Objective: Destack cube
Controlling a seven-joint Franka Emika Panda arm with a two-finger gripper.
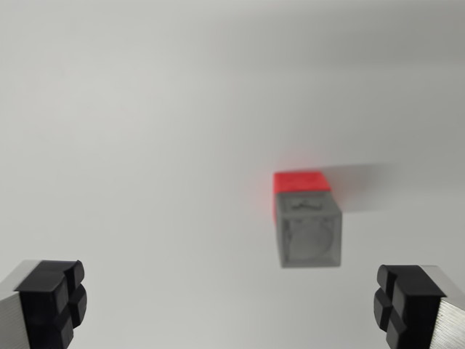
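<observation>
End effector [231,305] spread wide, empty, grey cube [309,233] stacked upright on red cube [301,181]

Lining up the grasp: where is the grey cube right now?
In the wrist view the grey cube sits right of centre on the red cube, above and between the open fingertips, nearer the right fingertip.

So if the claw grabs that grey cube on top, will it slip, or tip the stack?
The grey cube looks rigid with flat sides, so it should probably grip squarely and not roll. It sits atop the red cube, so an off-centre nudge might shift both. The open claw is not yet around it.
</observation>
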